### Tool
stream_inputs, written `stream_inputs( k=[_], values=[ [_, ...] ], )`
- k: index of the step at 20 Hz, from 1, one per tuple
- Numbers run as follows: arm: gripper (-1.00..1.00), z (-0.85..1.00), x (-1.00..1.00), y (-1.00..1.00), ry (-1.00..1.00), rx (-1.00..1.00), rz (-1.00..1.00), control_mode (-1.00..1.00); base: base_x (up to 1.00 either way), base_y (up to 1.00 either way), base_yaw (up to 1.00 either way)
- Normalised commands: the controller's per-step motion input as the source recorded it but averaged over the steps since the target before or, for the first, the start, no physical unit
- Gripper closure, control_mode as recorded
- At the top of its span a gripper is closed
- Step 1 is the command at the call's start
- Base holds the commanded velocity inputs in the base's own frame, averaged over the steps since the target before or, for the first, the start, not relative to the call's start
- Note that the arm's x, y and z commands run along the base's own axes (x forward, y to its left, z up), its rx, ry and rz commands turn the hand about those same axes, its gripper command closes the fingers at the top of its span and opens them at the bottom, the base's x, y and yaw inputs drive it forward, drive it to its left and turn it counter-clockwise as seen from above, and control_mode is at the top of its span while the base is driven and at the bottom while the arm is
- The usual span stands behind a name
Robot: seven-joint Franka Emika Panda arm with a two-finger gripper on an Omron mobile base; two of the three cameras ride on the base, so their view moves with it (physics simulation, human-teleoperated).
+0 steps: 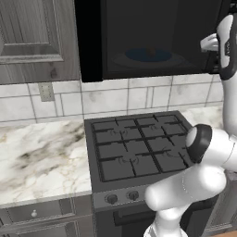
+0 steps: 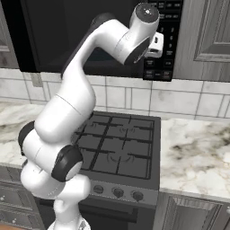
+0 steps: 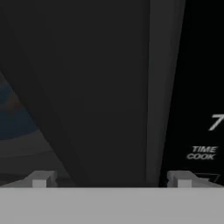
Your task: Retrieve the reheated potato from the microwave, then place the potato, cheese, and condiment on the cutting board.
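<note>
Potato (image 1: 150,50) sat on the blue plate (image 1: 139,55) inside the microwave (image 1: 139,37) (behind dark glass). Gripper (image 3: 111,180) was spread wide, holding nothing, right up by the button panel (image 3: 203,131).

— What is the white and grey marble worktop (image 1: 41,157) like?
— It runs along both sides of the black gas stove (image 1: 139,148), under the pale tiled wall (image 2: 188,101).
</note>
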Motion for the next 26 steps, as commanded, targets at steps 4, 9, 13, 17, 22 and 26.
stream_inputs(
  k=[4, 9, 13, 17, 22, 26],
  values=[
    [-1.00, 0.00, 0.35, -0.01, 0.00, -0.01, 0.04, -1.00, 0.00, 0.00, 0.00],
    [1.00, -0.10, 0.25, 0.31, -0.18, -0.03, 0.00, -1.00, 0.00, 0.00, 0.00],
    [1.00, -0.15, 0.27, 0.48, -0.33, -0.03, -0.04, -1.00, 0.00, 0.00, 0.00],
    [1.00, -0.16, 0.40, 0.42, -0.37, -0.01, -0.09, -1.00, 0.00, 0.00, 0.00],
    [1.00, -0.13, 0.33, 0.53, -0.24, -0.02, -0.11, -1.00, 0.00, 0.00, 0.00],
    [1.00, 0.00, -0.15, 0.55, -0.03, -0.05, -0.05, -1.00, 0.00, 0.00, 0.00]
  ],
)
